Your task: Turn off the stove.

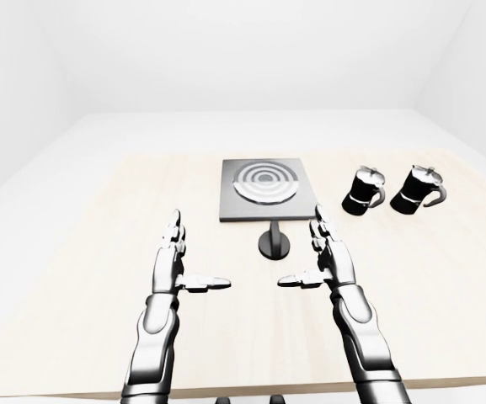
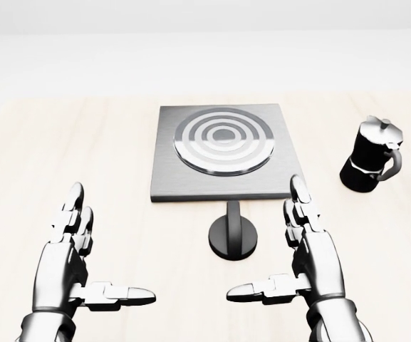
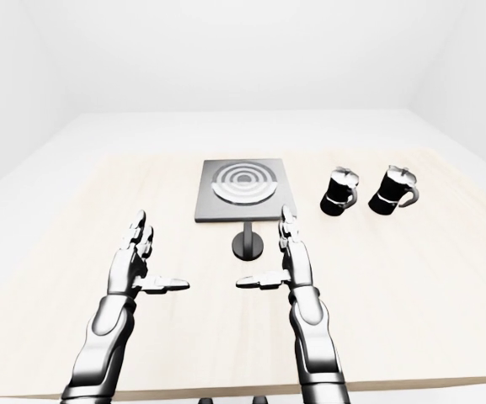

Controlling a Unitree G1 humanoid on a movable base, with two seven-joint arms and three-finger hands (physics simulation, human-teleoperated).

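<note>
A grey square stove (image 2: 223, 151) with a ringed burner lies on the light wooden table (image 2: 63, 157), upper middle of the head view. Its round black knob (image 2: 233, 236), on a short stem, sits just below the stove's lower edge. My left hand (image 2: 84, 263) is open, fingers straight, thumb pointing right, at the lower left, well left of the knob. My right hand (image 2: 283, 249) is open, thumb pointing left, just right of and below the knob, not touching it. Both hands are empty.
Two black moka pots stand right of the stove: one (image 1: 364, 190) nearer it, one (image 1: 418, 189) farther right. The table's near edge (image 1: 251, 391) runs along the bottom of the left-eye view. White walls and floor surround the table.
</note>
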